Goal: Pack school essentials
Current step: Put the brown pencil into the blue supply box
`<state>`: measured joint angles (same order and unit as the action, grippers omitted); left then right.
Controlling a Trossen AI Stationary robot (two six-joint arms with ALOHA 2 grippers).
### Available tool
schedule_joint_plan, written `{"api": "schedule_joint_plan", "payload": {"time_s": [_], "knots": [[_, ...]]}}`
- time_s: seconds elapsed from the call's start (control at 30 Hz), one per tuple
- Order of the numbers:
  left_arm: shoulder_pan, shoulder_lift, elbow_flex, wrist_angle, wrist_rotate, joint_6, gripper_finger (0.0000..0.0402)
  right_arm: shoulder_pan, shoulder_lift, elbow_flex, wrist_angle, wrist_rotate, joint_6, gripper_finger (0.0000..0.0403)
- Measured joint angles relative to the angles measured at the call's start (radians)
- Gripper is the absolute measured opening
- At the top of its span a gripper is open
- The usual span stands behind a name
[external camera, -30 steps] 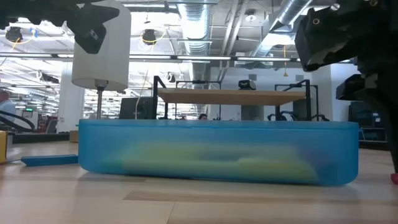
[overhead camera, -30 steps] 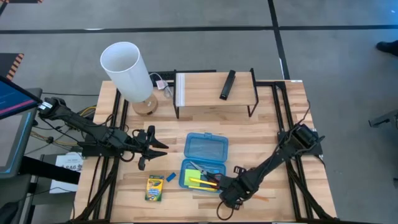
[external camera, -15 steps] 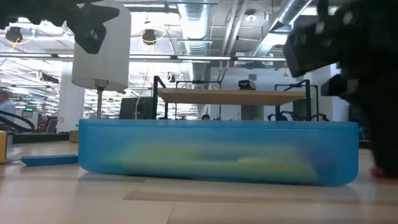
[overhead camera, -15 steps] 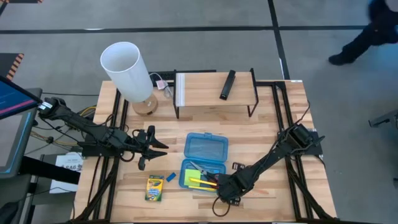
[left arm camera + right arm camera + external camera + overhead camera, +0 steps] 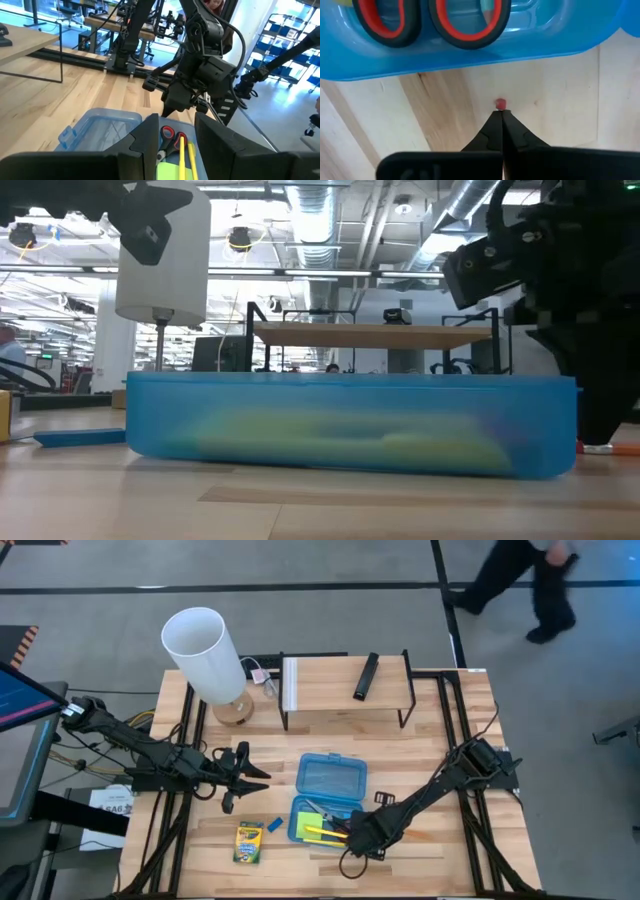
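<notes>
The open blue pencil case lies at the table's middle. Its tray holds the red-handled scissors, the green sticky-note pad and two yellow sticks. The crayon box and the blue eraser lie on the table left of it. My right gripper is just right of the tray's near corner, shut on the orange pencil. My left gripper hangs open and empty left of the case. I cannot make out the pale pen. My right gripper pinches the orange pencil between its two shut fingers close to its reddish end, which sticks out just past the fingertips. The fingers point almost straight down. The rest of the pencil trails toward the right; whether it touches the table I cannot tell.
A white-shaded lamp stands at the far left. A wooden shelf rack with a black bar stands at the far middle. A person walks past beyond the far edge. Bare wood lies right of the case.
My right gripper has gone toward the table's left and a little toward the far edge, nearer the pencil case, staying shut. The orange pencil has come along with it toward the case.
</notes>
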<state>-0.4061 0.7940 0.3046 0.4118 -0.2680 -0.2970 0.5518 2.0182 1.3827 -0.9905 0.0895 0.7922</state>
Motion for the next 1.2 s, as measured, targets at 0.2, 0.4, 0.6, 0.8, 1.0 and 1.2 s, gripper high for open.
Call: {"api": "schedule_joint_plan", "payload": {"time_s": [0.2,0.4,0.6,0.8,1.0,1.2], "knots": [[0.000,0.000,0.000,0.000,0.000,0.000,0.0114,0.001,-0.001,0.000,0.019,-0.021,-0.006,0.0049],[0.000,0.000,0.000,-0.001,0.000,-0.001,0.0114,0.000,-0.002,0.001,0.032,-0.054,-0.028,0.0096],[0.000,0.000,0.000,-0.002,0.000,0.000,0.0114,-0.020,-0.004,-0.032,0.075,-0.071,-0.034,0.0092],[0.000,0.000,0.000,-0.002,0.021,-0.001,0.0114,-0.046,-0.016,-0.127,0.214,-0.145,-0.039,0.0056],[0.000,0.000,0.000,-0.002,0.021,-0.001,0.0114,-0.052,-0.019,-0.142,0.215,-0.154,-0.058,0.0011],[0.000,0.000,0.000,-0.002,0.021,-0.001,0.0114,-0.049,-0.023,-0.125,0.158,-0.127,-0.053,0.0006]]}}
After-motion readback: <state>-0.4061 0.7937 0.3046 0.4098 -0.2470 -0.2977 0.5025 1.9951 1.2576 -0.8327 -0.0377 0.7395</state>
